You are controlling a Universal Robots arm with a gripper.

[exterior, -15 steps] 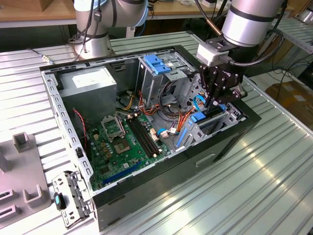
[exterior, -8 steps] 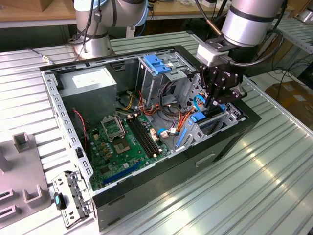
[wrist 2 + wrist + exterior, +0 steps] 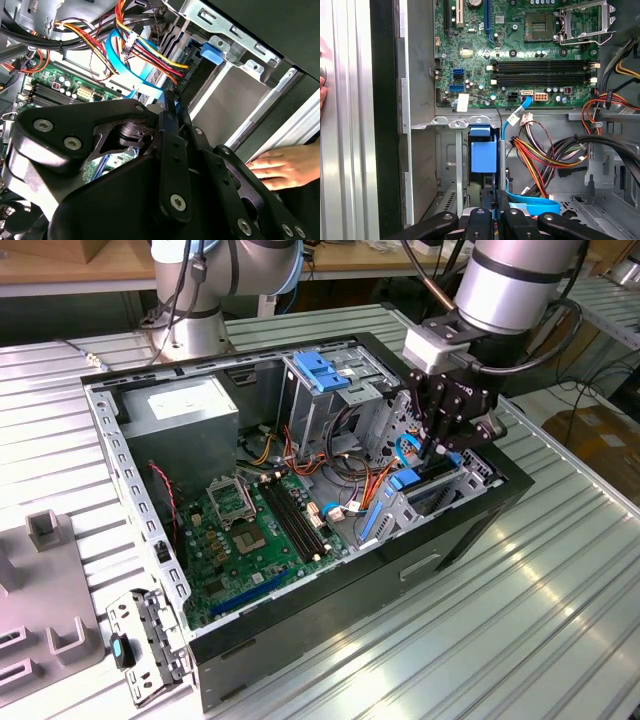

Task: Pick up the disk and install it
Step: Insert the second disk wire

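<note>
Jaws of the gripper (image 3: 495, 200) stand closed on the disk's (image 3: 484, 155) edge, which is seated edge-up in the case's (image 3: 420, 570) front bay, long axis toward the motherboard (image 3: 520, 50), while the second wrist view adds a person's hand (image 3: 282, 167) on the table.

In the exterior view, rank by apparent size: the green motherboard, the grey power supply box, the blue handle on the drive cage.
1. Green motherboard, largest.
2. Grey power supply box.
3. Blue handle, smallest.
The box lies farther from the camera, so its gap to the motherboard may be overstated.
</note>
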